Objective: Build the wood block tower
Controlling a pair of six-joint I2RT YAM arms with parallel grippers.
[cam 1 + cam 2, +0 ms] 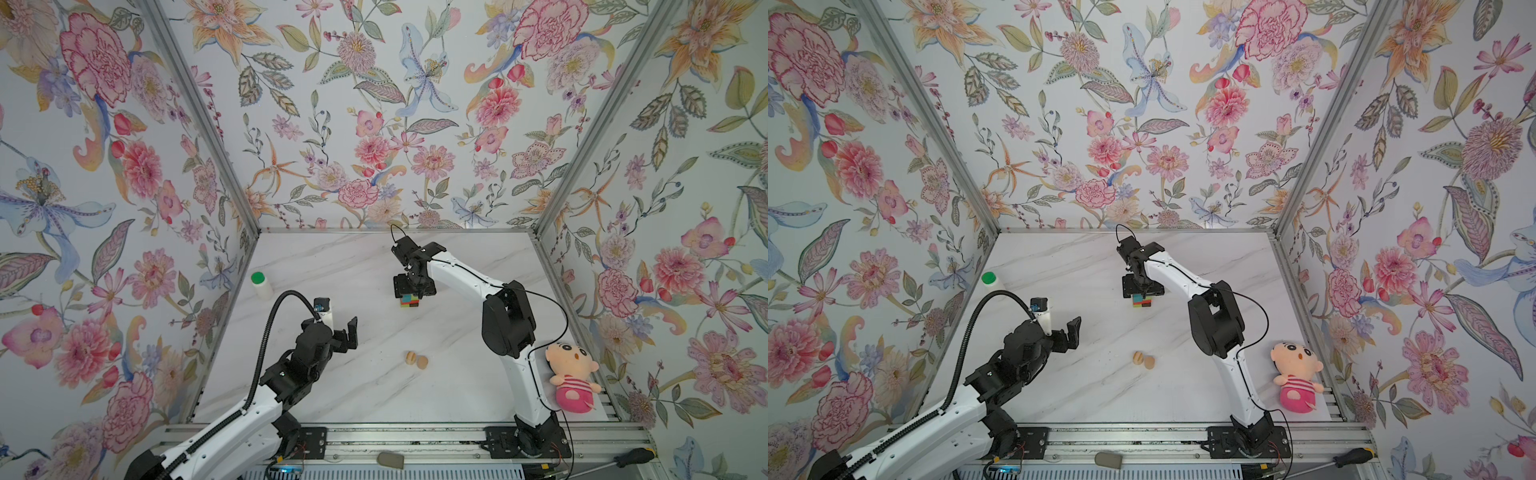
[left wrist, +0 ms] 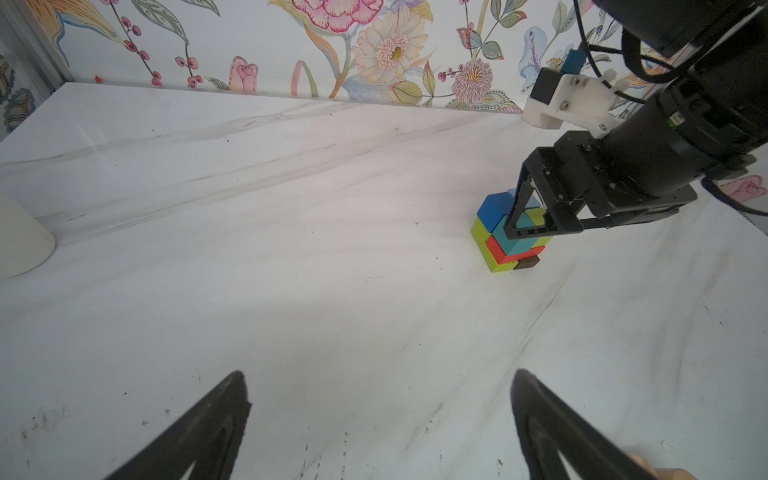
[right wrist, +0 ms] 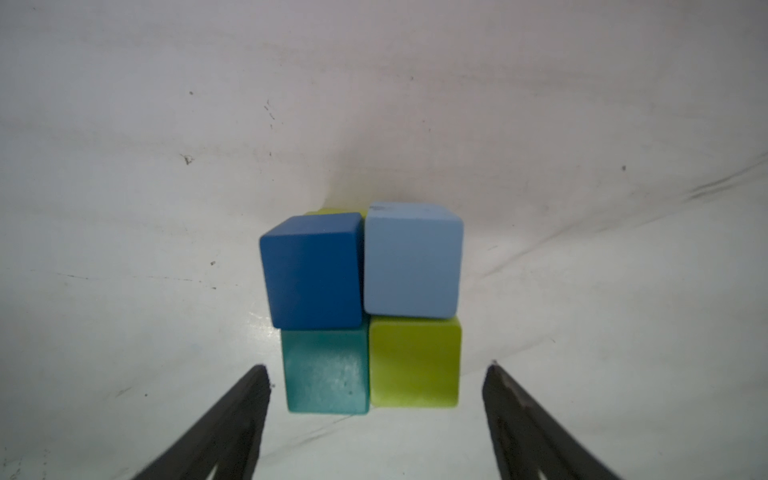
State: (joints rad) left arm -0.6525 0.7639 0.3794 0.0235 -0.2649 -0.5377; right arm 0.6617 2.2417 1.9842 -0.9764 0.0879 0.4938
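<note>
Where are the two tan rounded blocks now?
In both top views the tan blocks lie side by side on the table, near mid-width, lower in the picture than the tower.

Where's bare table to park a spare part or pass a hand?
Free: wide stretch between the bottle and the tower; front strip from the tan pieces to the rail. Crowded: the right tool sits open over the tower, and the right arm plus doll fill the right edge.
</note>
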